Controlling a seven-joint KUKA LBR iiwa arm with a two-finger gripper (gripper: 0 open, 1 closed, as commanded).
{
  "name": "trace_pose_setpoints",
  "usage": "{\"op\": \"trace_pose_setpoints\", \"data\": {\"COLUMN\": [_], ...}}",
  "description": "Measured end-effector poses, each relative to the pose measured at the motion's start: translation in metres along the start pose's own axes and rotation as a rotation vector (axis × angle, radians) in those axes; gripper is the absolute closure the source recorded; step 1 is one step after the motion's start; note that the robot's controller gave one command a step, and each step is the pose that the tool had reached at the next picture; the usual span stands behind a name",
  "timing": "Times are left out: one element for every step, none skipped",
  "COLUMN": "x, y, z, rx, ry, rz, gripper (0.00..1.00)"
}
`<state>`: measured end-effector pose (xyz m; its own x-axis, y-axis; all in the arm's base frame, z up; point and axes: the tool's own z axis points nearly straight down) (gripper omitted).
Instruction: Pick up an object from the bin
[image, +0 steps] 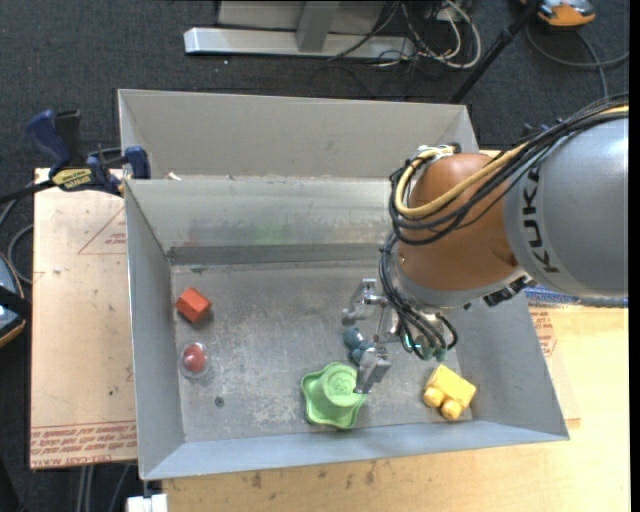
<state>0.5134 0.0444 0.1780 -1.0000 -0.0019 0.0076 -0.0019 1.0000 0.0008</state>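
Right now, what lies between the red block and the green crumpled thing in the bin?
Nothing: the camera view shows bare bin floor between the red block and the green crumpled thing.

The arm (580, 200) is cut off by the right edge. Its orange cover (455, 225) hides the right rear corner of the bin (150, 330) and a stretch of floor below it. The end effector (368, 362) is half buried under the wrist's cables, so its shape is hard to read. A blue-grey bit (354, 340) beside it could be robot or loose thing; I cannot tell which. Its tip covers the upper right rim of the green crumpled cup (330, 400). 1 dark speck (219, 402) near the front wall is too small to identify.
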Motion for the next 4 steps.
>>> {"op": "trace_pose_setpoints", "data": {"x": [0.024,0.029,0.032,0.021], "y": [0.008,0.003,0.008,0.014], "z": [0.092,0.077,0.075,0.098], "rx": [0.001,0.001,0.001,0.002], "ry": [-0.033,-0.015,-0.018,-0.035], "rz": [-0.304,-0.315,-0.325,-0.3], "gripper": [0.0,0.0,0.0,0.0]}}
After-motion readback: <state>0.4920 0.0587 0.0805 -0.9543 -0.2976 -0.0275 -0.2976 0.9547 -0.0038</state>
